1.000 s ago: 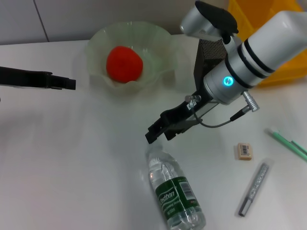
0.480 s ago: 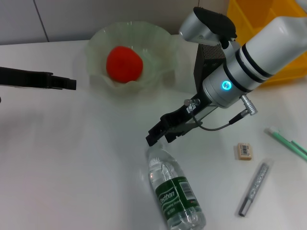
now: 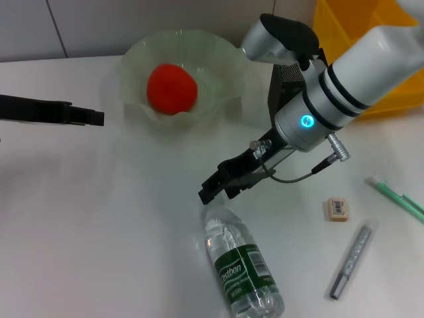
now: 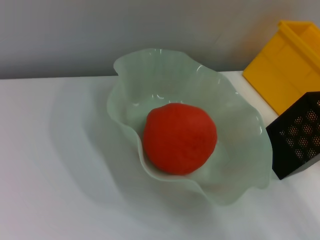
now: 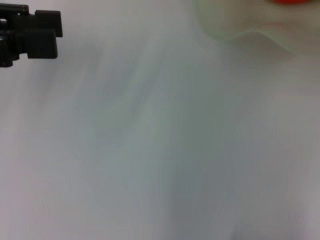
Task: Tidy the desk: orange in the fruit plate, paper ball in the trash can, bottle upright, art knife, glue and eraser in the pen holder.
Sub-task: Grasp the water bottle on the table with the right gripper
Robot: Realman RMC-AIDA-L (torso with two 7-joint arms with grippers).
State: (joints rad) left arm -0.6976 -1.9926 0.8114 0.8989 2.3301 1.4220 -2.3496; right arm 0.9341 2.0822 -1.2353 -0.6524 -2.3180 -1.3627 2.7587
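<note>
Red-orange, the orange (image 3: 171, 88) is sitting in the plate (image 3: 225, 66), so that step looks done. Bottle (image 3: 240, 265) is lying flat on the tabletop (image 3: 99, 218) beneath the right gripper (image 3: 222, 185); eraser (image 3: 336, 209) is waiting outside the holder (image 3: 281, 83). The right gripper's fingers are partly open; I cannot tell the left gripper's finger state; left gripper (image 3: 86, 116) is idling.

A clear plastic bottle (image 3: 241, 269) lying on its side at the lower centre of the head view carries a green label with white lettering that appears to read "C'estbon", though the word is not sharp enough to be certain. To the right, a small beige eraser (image 3: 336, 209) bears a white barcode sticker; its digits are too small to read.
</note>
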